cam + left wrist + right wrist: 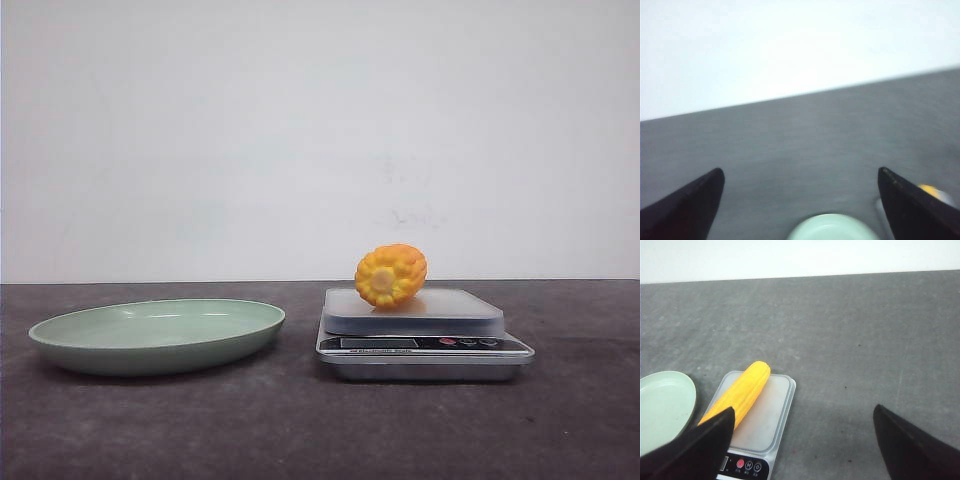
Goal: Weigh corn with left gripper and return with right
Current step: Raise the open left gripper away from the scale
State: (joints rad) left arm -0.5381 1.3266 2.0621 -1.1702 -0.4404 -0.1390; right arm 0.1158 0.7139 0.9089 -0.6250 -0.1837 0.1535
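Counting by size: one table (100,430), dark grey, under everything. One plate (157,335), pale green, shallow, on the left half of the table in the front view. One scale (423,345), silver body with a pale weighing platform, just right of the plate, close but not touching. One corn (390,275), yellow-orange, lying on its side on the platform, flat round end toward the front camera.

Right wrist view has the same set: plate (662,407) edge, scale (760,425), corn (740,392) lying lengthwise along one side of the platform.

Left wrist view is blurred: a bit of plate rim (832,227) shows between the fingers, and a yellow sliver beside one finger is probably the corn, can't confirm.

Scale front panel: dark display strip, one red button plus two dark ones. Right wrist view shows "M" on one button; other markings and the print under the display are too small to read. No brand legible.

Left gripper (800,200): fingers wide apart, nothing between them, above the table. Right gripper (802,440): fingers wide apart, holding nothing, above the scale's near end. Neither arm appears in the front view.
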